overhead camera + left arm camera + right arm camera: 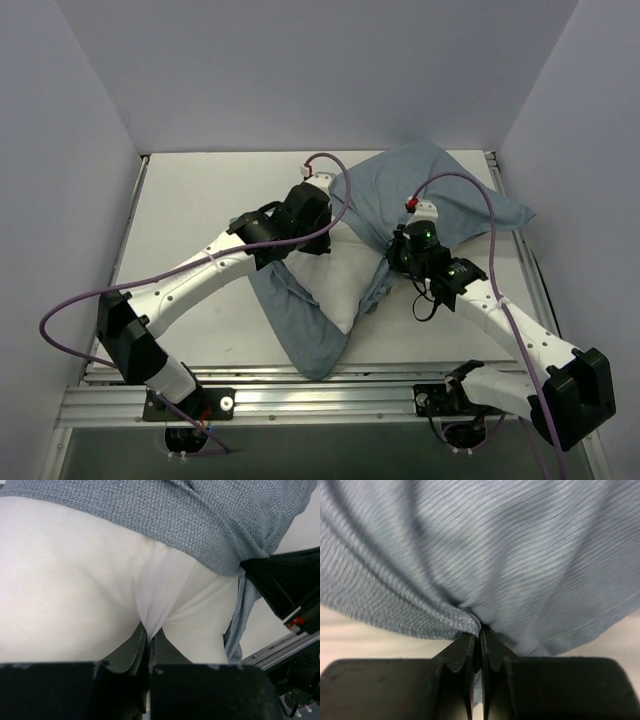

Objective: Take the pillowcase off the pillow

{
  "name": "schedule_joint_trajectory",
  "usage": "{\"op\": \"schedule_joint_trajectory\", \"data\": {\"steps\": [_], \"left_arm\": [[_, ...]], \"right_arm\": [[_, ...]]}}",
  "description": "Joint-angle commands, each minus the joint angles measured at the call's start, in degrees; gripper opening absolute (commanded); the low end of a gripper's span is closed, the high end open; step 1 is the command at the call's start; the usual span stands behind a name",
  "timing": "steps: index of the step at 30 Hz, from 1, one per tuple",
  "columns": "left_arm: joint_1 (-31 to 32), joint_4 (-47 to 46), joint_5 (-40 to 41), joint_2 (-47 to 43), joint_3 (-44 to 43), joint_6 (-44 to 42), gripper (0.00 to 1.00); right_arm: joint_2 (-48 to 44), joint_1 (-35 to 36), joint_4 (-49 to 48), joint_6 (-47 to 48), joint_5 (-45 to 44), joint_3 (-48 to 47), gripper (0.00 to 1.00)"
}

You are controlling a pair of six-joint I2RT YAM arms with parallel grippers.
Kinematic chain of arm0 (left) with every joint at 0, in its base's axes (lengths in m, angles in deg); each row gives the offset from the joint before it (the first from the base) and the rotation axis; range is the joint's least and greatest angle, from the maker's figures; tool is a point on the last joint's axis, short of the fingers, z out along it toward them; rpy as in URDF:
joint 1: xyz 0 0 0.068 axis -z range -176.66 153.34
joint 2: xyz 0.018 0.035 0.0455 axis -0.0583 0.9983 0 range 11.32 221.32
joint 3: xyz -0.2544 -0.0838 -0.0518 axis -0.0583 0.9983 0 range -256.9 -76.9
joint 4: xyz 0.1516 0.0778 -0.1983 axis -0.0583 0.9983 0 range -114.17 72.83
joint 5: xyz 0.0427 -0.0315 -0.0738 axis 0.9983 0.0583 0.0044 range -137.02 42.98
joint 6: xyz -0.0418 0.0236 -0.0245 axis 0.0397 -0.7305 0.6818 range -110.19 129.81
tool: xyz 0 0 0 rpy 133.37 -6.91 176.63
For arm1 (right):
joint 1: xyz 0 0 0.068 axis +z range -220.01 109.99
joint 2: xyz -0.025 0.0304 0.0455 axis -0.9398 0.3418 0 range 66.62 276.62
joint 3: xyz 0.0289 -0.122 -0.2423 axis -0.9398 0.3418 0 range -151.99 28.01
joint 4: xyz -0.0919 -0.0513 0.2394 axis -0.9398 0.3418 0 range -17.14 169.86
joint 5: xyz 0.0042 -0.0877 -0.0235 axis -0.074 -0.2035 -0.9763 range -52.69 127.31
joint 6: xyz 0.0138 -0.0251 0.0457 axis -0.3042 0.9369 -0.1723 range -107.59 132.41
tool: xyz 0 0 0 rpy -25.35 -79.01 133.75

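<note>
The pillow (pixel 325 285) is held up slantwise over the table (pixel 190 210). Its near end is bare, and its far end sits inside the pillowcase (pixel 440 190), which spreads beyond and to the right of the pillow, with another flap trailing off the pillow's near-left side. The left gripper (pixel 149 640) is clenched on a thin ridge of the pillow's white fabric, just short of the case's edge. The right gripper (pixel 480 635) is clamped on a fold of the blue-grey cloth at the pillow's right side. The likeliest trouble is the left pinch: it holds only a small pleat, so a hard pull from the right arm could strip it free and the pillow would ride along inside the case. If the right jaws have caught the pillow's skin beneath the cloth, both would drag together. Cloth bunched around the pillow's middle could also bind. From above, both sets of fingertips are hidden under the wrists. How much of the pillow remains covered cannot be judged, nor how many layers the right gripper holds. No tan or cream bands show.
</note>
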Motion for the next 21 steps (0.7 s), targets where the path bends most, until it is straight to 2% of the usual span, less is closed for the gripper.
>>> {"op": "schedule_joint_trajectory", "data": {"steps": [1, 5, 11, 17, 20, 21], "left_arm": [[-4.37, 4.50, -0.90, -6.65, -6.90, -2.05, 0.02], [-7.89, 8.11, -3.89, -11.48, -7.52, -2.57, 0.02], [-14.65, 12.51, -6.97, -21.05, -2.69, -2.66, 0.02], [-16.95, 14.45, -10.75, -28.17, 5.81, -1.18, 0.02], [-16.60, 13.04, -16.28, -30.29, 11.53, 1.28, 0.02], [-15.99, 11.13, -17.68, -30.82, 16.16, 1.99, 0.02]], "right_arm": [[3.91, -4.74, 1.08, -1.06, -6.53, -1.84, 0.00], [8.48, -11.51, -1.47, -2.91, -6.79, -4.73, 0.00], [13.06, -22.85, -3.41, -5.98, -7.23, -8.52, 0.00], [16.22, -25.85, -3.85, -7.22, -7.94, -12.21, 0.00], [15.79, -24.98, -6.38, -5.46, -1.10, -11.60, 0.00], [14.48, -24.36, -7.01, -4.07, 0.83, -11.25, 0.00]]}}
